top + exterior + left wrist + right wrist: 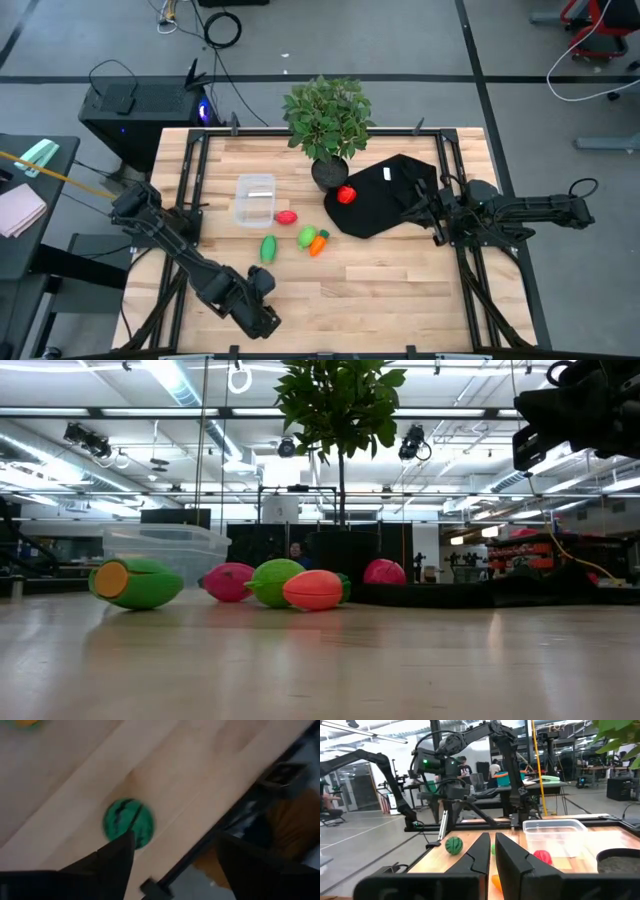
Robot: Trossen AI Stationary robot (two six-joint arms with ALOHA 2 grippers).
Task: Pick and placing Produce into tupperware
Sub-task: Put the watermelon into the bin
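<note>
My left gripper [175, 837] is open and hovers over the near left part of the table [262, 283]. The dark green striped ball [127, 822] lies on the wood just past one fingertip, close to the table's edge; it also shows in the right wrist view [453, 845]. The clear tupperware [255, 198] stands left of centre. Near it on the wood lie the pink-red piece [287, 216], the light green oblong [268, 248] and the orange-and-green piece [317, 241]. The red round piece [346, 195] rests on the black cloth. My right gripper [492, 840] is shut above that cloth [415, 205].
A potted plant [328, 120] stands at the far middle, beside the black cloth [390, 200]. Black frame rails [190, 200] run along both sides of the table. Bare wood [380, 290] lies toward the near edge. People and other rigs show in the room beyond.
</note>
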